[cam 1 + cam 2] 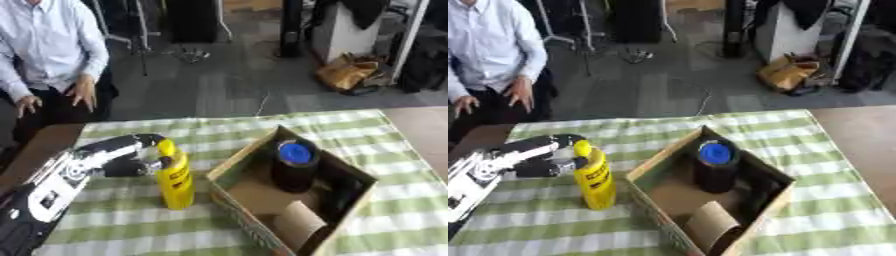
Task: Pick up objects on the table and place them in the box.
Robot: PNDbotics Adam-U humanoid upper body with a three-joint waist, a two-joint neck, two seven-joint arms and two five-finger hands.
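Upright yellow plastic bottle, left hand fingers open near its neck; open brown cardboard box just to its right.

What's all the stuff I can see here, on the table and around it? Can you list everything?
Yellow plastic bottle: one, yellow with a yellow cap, upright on the cloth, left of the box.
Open cardboard box: one, brown, on the table right of centre.
Dark cylindrical container with a blue lid: one, black and blue, upright inside the box.
Brown cardboard roll: one, inside the box at its near end.
Green and white checked tablecloth: one, covering the table.
Tan bag: one, on the floor beyond the table.
Seated person in a pale shirt: one, far left, touching nothing on the table.
Robot's left hand: one, black and silver, its fingers open at the bottle's upper part.
Right hand: not in view.
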